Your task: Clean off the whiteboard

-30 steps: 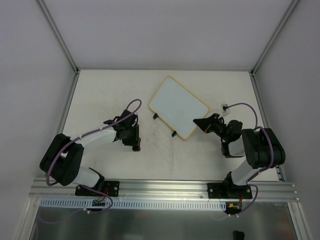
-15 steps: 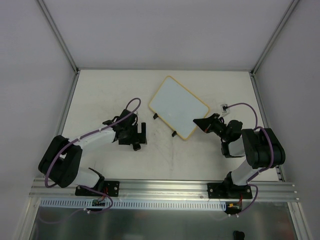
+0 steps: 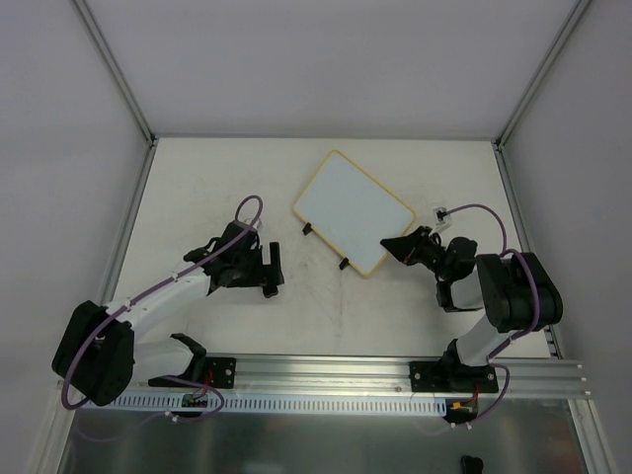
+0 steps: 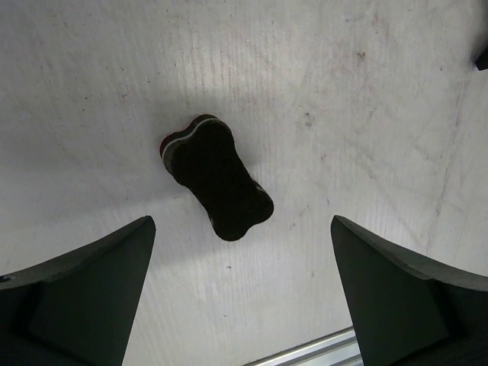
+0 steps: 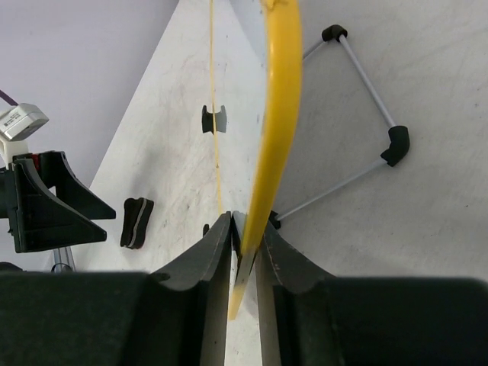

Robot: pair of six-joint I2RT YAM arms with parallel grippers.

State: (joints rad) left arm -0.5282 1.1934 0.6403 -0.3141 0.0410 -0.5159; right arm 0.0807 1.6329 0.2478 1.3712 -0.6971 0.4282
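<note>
The whiteboard [image 3: 353, 211] stands tilted at mid-table, its white face free of marks in the top view. My right gripper [image 3: 395, 243] is shut on its yellow-tan frame [image 5: 278, 114] at the near right corner, the frame pinched between the fingertips of the right gripper [image 5: 245, 229]. The black eraser block [image 4: 216, 176] lies flat on the table. My left gripper [image 4: 242, 221] is open above it, fingers wide on either side, not touching it. The eraser also shows in the right wrist view [image 5: 136, 222].
The board's wire stand with black feet [image 5: 393, 145] rests on the table behind the frame. The left gripper [image 3: 269, 269] sits left of the board. Metal rails [image 3: 326, 373] run along the near edge; walls enclose the table.
My left gripper has opened and its arm has drawn back and shifted pose; the eraser lies free on the table. The right gripper and whiteboard have not moved.
</note>
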